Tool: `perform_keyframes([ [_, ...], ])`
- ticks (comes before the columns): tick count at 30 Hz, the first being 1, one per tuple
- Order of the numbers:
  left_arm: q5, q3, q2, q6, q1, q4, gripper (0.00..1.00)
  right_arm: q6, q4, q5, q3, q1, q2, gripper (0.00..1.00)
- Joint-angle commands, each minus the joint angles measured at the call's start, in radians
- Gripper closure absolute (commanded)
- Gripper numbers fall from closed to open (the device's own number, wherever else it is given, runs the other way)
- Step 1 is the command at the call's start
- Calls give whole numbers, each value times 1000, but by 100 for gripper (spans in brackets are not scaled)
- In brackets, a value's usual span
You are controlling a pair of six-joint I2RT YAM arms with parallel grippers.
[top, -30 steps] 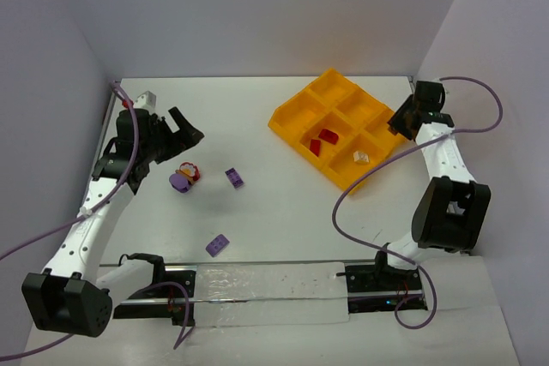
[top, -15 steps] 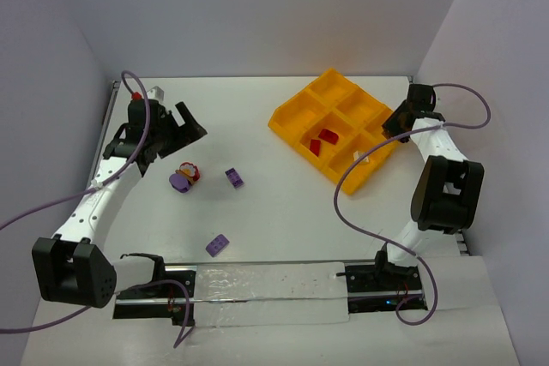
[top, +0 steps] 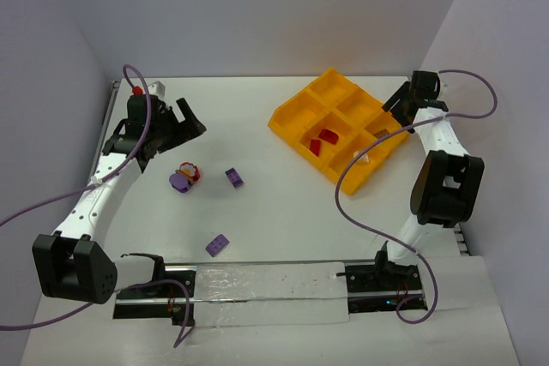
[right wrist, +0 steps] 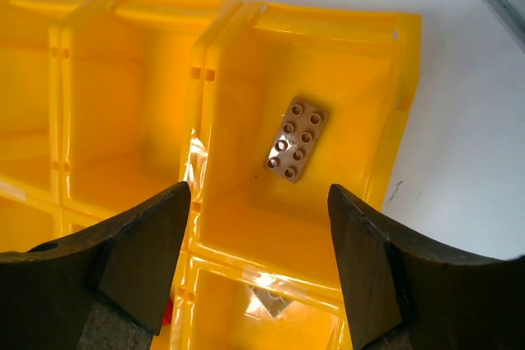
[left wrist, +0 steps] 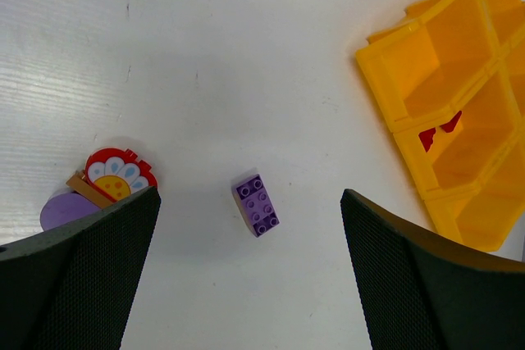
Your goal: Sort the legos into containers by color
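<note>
The orange-yellow tray (top: 290, 109) sits at the back right. Its compartments hold two red bricks (top: 324, 140), a white brick (top: 362, 157) and a brown brick (right wrist: 294, 140). On the table lie a purple brick (top: 234, 177), a second purple brick (top: 217, 245) and a red, brown and purple cluster (top: 184, 176). My left gripper (top: 190, 124) is open and empty, above and behind the cluster. In the left wrist view the gripper (left wrist: 249, 196) frames the purple brick (left wrist: 257, 205). My right gripper (right wrist: 258, 190) is open and empty over the tray, also in the top view (top: 398, 109).
White walls close the table at the back and both sides. The tray's wall (left wrist: 394, 112) shows at the right of the left wrist view, the cluster (left wrist: 107, 182) at its left. Purple cables trail from both arms.
The left gripper has drawn back a little toward the back. The right gripper has moved farther back along the tray's right side. The brown brick has been put into the tray.
</note>
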Motion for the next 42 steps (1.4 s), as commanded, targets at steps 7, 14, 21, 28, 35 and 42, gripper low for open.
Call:
perform_keyframes([
  [7, -19, -18, -26, -30, -12, 16, 1, -107, 14, 25, -83, 207, -266, 26],
  [14, -101, -74, -65, -72, -26, -15, 1, -149, 69, -42, -96, 649, -250, 26],
  [21, -265, -21, -62, -144, -22, -169, 1, -225, -5, -55, 77, 1006, 8, 24],
  [28, -345, 13, -63, -170, -18, -249, 1, -247, -81, -64, 254, 1098, 240, 17],
  [35, -370, 4, -65, -212, -11, -262, 1, -243, -114, -41, 310, 1112, 340, 14],
  [42, -326, -6, -63, -201, -11, -228, 1, -265, -134, -55, 363, 1117, 426, 14],
])
